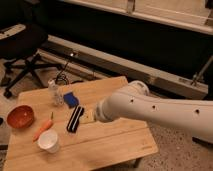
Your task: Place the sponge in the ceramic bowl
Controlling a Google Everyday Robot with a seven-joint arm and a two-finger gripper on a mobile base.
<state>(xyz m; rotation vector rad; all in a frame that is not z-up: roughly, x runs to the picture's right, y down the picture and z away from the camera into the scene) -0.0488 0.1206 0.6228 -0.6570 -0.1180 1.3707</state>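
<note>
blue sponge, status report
Gripper open, empty, with black striped bar. Small bright-blue sponge on wooden table, outside round red-orange bowl. Clear bottle stands next to sponge.

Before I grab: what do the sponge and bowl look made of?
Sponge: probably soft foam; matte bright blue with no shine. Bowl: likely glazed ceramic, going by its smooth red-orange surface, though plastic is possible. The gripper is over the table, and the black bar is part of it.

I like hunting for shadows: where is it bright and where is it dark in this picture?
Camera view: the pale wooden table is brightly lit; the room behind it is dark, with one tiny glint; the gripper, at the white arm's tip with its long black striped bar, looks shaded.
</note>
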